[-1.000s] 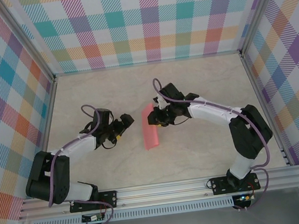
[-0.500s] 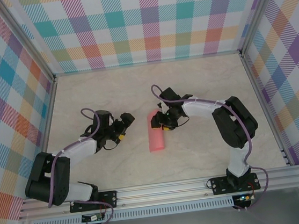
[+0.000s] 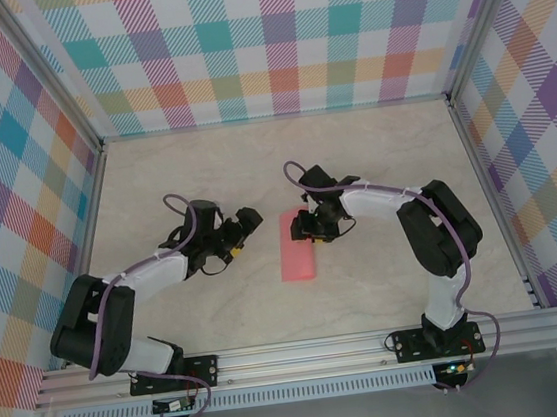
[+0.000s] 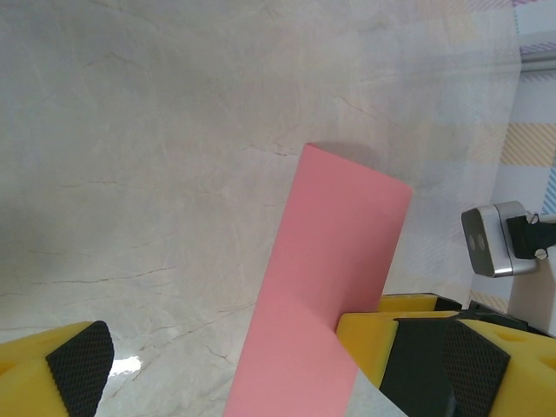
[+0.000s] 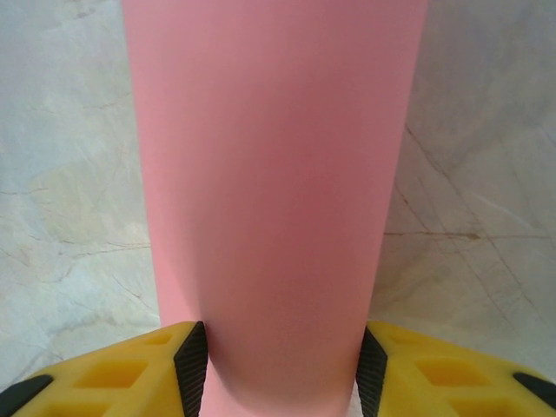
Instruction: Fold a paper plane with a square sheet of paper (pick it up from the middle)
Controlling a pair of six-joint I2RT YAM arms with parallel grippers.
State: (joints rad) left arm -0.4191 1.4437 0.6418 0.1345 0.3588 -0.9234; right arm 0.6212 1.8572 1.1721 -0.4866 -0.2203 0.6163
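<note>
yellow-fingered right gripper (image 5: 278, 369): clamped across the far end of the paper, a black pad against each long edge, so the end bows up between them.
left gripper (image 3: 241, 227): fingers apart and holding nothing; it sits just left of the paper's far end, pointing at it.
paper (image 3: 297, 255): salmon-pink, folded into a narrow strip, lying near the middle of the table (image 3: 384, 166) and running from near to far. no pointed nose or wings show yet.
just changed: a second ago the strip slanted. now it lies almost straight and a little further right.
also changed: the left gripper has moved slightly right, closer to the strip. the right arm's elbow has tucked in nearer its base.
what it means: this looks like squaring the strip up for the next crease, with the left gripper coming in to pin it or take a corner.
progress: early to middle, by my reading. only the lengthwise fold seems done, and the nose and wing folds remain.
</note>
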